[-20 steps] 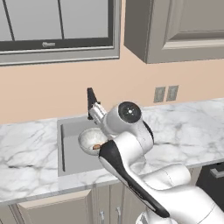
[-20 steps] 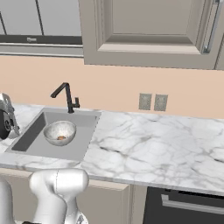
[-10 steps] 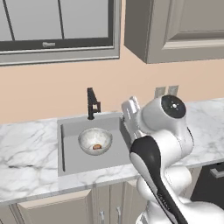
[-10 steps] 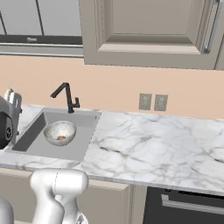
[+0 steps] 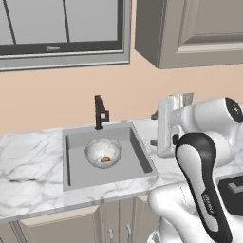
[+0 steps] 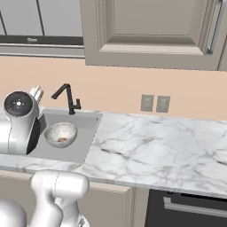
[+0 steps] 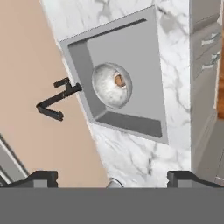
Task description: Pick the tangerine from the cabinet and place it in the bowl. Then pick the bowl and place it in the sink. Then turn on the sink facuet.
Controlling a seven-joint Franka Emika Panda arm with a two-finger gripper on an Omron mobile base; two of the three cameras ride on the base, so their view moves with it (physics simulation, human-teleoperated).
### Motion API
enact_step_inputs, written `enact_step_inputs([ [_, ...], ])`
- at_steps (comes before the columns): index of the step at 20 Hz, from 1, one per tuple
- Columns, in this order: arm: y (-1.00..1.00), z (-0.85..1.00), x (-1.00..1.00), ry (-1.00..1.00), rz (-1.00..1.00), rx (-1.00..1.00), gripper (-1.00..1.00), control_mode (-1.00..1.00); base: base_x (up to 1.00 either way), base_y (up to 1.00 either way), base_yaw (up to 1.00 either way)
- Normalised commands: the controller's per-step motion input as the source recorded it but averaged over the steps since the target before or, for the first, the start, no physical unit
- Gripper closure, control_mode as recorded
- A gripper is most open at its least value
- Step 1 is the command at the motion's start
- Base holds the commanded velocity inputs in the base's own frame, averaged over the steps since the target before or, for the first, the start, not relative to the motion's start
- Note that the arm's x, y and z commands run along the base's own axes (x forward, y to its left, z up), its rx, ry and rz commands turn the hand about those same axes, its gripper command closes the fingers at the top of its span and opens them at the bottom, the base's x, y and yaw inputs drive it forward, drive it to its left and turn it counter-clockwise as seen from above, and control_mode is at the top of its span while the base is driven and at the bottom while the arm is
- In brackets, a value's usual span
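Observation:
The whitish mottled bowl point(image 5: 101, 150) point(image 6: 60, 133) point(image 7: 109, 87) sits on the floor of the grey sink point(image 5: 135, 163) point(image 6: 86, 126) point(image 7: 144, 61). The small orange-brown tangerine point(image 5: 106, 159) point(image 6: 62, 140) point(image 7: 118, 80) lies inside the bowl. The black sink faucet point(image 5: 99, 112) point(image 6: 68, 97) point(image 7: 54, 101) stands at the basin's back rim, by the wall. My gripper point(image 5: 154, 129) point(image 7: 113, 177) hangs open over the marble just right of the sink. Its fingertips stand wide apart with nothing between them. The cabinet is in view.
White veined marble counter point(image 5: 28, 161) point(image 6: 159, 146) runs on both sides of the sink. Panelled beige wall cabinets point(image 5: 199, 28) point(image 6: 150, 31) hang above, with a window point(image 5: 57, 23) to the left. Two wall outlets point(image 6: 154, 103) and a dark oven front point(image 6: 190, 208) are on the right.
The arm has swung from above the bowl to the right of the sink. The bowl with the tangerine has stayed in the basin. The jaws have stayed open.

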Motion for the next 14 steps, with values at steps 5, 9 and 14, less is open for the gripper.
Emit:
enact_step_inputs([
  [5, -0.53, -0.13, 0.19, -0.18, -0.35, 0.81, -1.00, -1.00, 0.00, 0.00, 0.00],
  [9, -0.33, -0.69, 0.50, -0.21, -0.37, 0.65, -1.00, -1.00, 0.00, 0.00, 0.00],
  [14, 0.06, -0.87, 0.71, -0.09, -0.20, 0.43, -1.00, -1.00, 0.00, 0.00, 0.00],
])
